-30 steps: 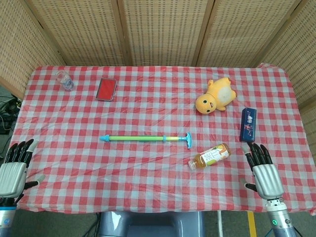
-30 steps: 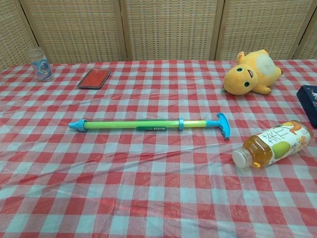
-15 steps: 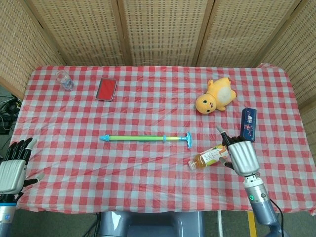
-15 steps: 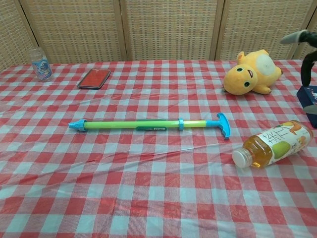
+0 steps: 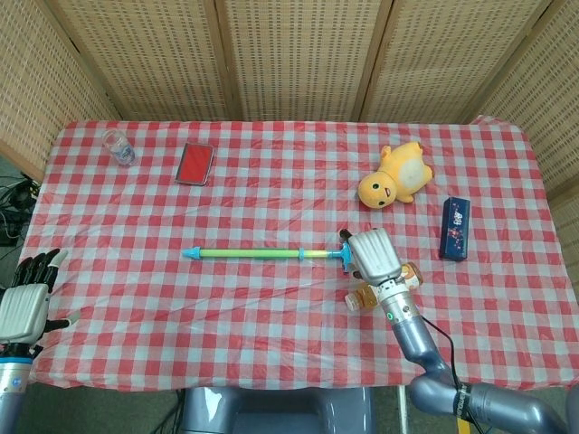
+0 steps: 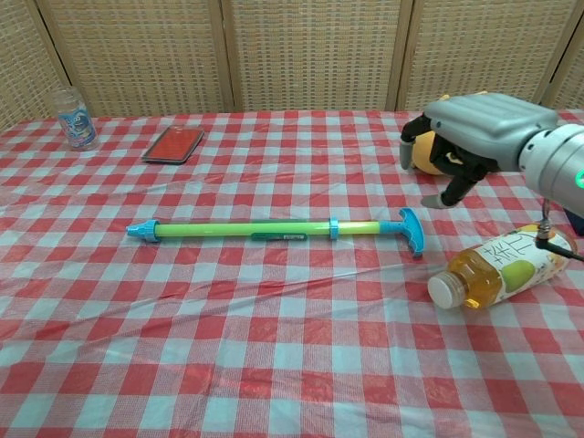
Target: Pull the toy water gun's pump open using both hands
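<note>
Lying flat across the middle of the red-checked counter (image 5: 271, 307) in the head view: toy water gun (image 5: 262, 254), nozzle tip toward 9 o'clock, blue T-handle (image 5: 345, 256) toward 3 o'clock, pump closed. Hovering at that handle end, right hand (image 5: 374, 254), back upward, fingers hidden beneath; contact with the handle impossible to tell from here. Just at 5 o'clock of the handle, a tea bottle (image 5: 409, 275) on its side, mostly covered by the right wrist. At 1 o'clock, a yellow plush toy (image 5: 393, 179); at 3 o'clock, a dark blue box (image 5: 455, 228). Far at 10 o'clock, a red wallet (image 5: 194, 164) and a small clear jar (image 5: 118, 146). Low at the 8 o'clock corner, off the counter edge, left hand (image 5: 30, 303), empty, dark fingers spread upward.

In the chest view, water gun (image 6: 274, 231) stretched from 9 to 3 o'clock, handle (image 6: 411, 230) resting on the cloth. Above and at 1 o'clock of the handle, right hand (image 6: 474, 132) raised clear of it, fingers (image 6: 453, 190) loosely curled downward and apart, holding nothing. Partly hidden behind that hand, the plush toy (image 6: 425, 151). At 4 o'clock of the handle, tea bottle (image 6: 502, 267), white cap toward 8 o'clock. At 10 o'clock, wallet (image 6: 172, 144) and jar (image 6: 74, 118). Left hand out of this view.
</note>
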Action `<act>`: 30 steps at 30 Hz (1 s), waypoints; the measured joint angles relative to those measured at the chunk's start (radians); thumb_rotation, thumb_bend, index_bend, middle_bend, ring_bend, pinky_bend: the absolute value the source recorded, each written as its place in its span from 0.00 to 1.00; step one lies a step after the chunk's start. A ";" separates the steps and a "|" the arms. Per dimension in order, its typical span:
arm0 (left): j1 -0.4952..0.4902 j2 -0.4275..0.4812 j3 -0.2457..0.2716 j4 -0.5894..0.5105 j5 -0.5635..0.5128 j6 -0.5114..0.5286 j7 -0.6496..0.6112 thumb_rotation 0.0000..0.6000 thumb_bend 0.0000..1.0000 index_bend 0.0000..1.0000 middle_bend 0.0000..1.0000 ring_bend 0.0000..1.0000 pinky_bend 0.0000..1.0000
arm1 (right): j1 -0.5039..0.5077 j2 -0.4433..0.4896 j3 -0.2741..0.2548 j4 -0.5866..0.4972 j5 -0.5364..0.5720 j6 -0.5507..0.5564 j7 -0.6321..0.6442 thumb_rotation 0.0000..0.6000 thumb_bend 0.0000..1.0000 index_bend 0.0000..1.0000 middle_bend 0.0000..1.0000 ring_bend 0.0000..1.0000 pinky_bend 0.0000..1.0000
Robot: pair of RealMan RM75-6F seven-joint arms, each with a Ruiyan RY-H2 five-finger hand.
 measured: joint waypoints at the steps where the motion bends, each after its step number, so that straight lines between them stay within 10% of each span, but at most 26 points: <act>1: -0.003 -0.001 -0.001 0.004 -0.004 -0.006 -0.002 1.00 0.03 0.00 0.00 0.00 0.00 | 0.009 -0.008 0.002 0.006 0.014 -0.005 -0.008 1.00 0.47 0.46 0.99 0.95 0.70; 30: -0.015 0.022 -0.011 0.012 0.012 0.019 -0.054 1.00 0.03 0.00 0.00 0.00 0.00 | 0.153 -0.227 -0.045 0.304 0.241 -0.055 0.000 1.00 0.50 0.43 1.00 0.96 0.70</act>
